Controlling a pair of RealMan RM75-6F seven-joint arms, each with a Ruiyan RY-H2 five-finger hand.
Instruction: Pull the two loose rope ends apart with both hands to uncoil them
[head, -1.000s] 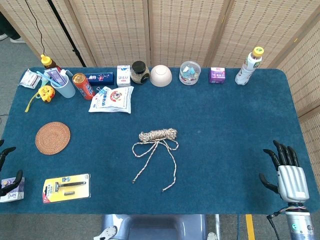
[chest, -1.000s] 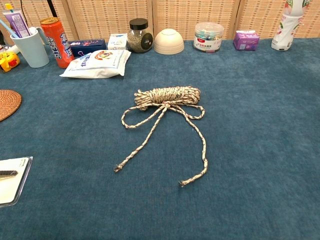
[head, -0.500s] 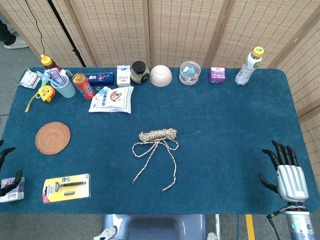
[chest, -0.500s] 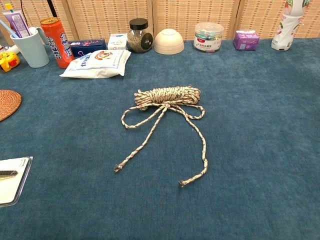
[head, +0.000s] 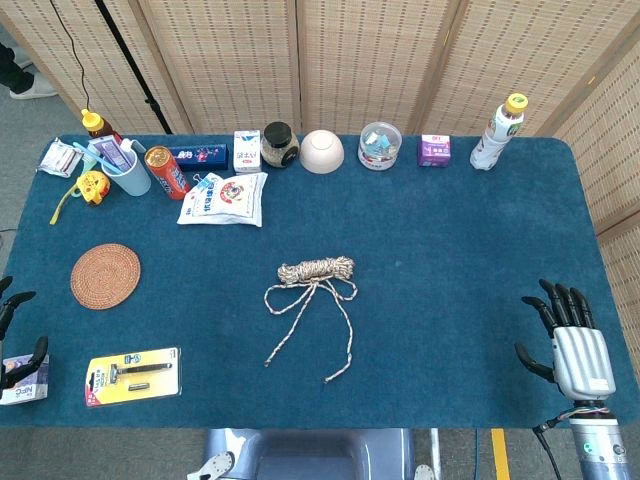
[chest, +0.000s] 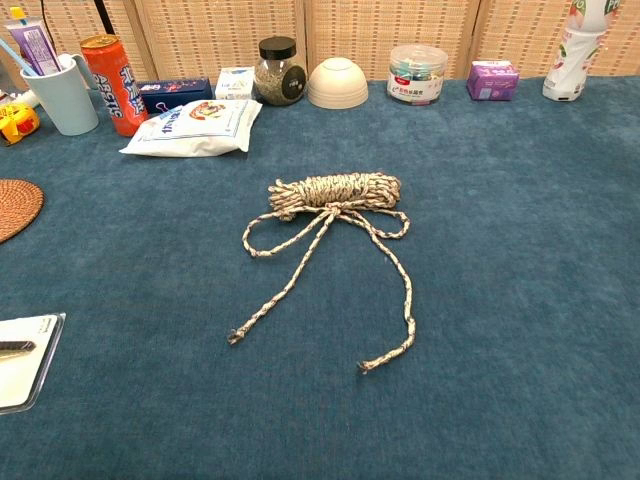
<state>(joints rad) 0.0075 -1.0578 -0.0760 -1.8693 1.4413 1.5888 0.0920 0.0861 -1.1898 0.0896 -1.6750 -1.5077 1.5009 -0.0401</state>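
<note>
A beige coiled rope (head: 316, 269) (chest: 335, 191) lies at the middle of the blue table, tied in a bow with two small loops. Its two loose ends trail toward me: the left end (head: 267, 362) (chest: 236, 337) and the right end (head: 329, 378) (chest: 366, 366). My right hand (head: 569, 341) hovers at the table's near right edge, fingers spread, holding nothing, far from the rope. Only the dark fingertips of my left hand (head: 15, 340) show at the near left edge, apart and holding nothing. The chest view shows neither hand.
A round woven coaster (head: 105, 275) and a packaged razor (head: 133, 375) lie at the near left, a small box (head: 22, 379) by my left hand. Along the far edge stand a cup (head: 120, 167), can (head: 166, 171), snack bag (head: 224, 198), jar (head: 278, 145), bowl (head: 322, 151), tub (head: 380, 145) and bottle (head: 498, 133).
My right hand has edged slightly away from me and to the left. The rope has not moved.
</note>
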